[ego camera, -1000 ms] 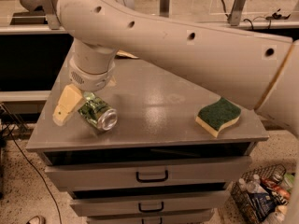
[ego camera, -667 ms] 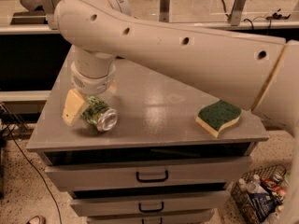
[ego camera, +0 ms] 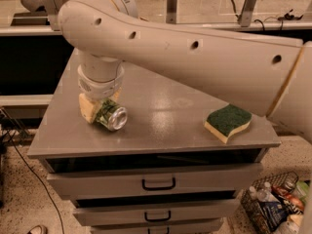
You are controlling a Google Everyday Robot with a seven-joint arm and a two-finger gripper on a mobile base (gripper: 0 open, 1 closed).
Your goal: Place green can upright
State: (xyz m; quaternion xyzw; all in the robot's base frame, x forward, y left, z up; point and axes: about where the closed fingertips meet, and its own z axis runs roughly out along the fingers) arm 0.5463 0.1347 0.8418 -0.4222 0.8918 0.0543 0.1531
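Jaws first: mine are down at the green can [ego camera: 113, 117], but whether they are clamped on it or only set about it I cannot tell. My gripper [ego camera: 101, 112] sits low over the left front part of a grey cabinet top [ego camera: 161, 106], right against the can, with its tan part showing on the can's left side. My round white wrist [ego camera: 100, 79] stands straight above it, and the thick pale arm [ego camera: 195, 62] runs from there across the upper half of the view to the right edge.

The can is not upright. It lies tilted on its side at my gripper, its mottled green and white body tucked under the wrist. Its shiny silver end faces the front right, toward the camera. It is on or just over the cabinet top; I cannot tell whether it rests there or is lifted a little.

A sponge [ego camera: 228, 122] lies well apart from the can, on the right side of the same top, near the front right corner. Its dark green face is up and the yellow layer is beneath.

Below the top, the cabinet has drawers [ego camera: 158, 179] with dark handles, and the uppermost slot shows a dark gap. On the floor at the lower right stands a wire basket [ego camera: 249, 209] holding bottles and packets. Dark cables [ego camera: 19, 155] trail over the speckled floor at the left.
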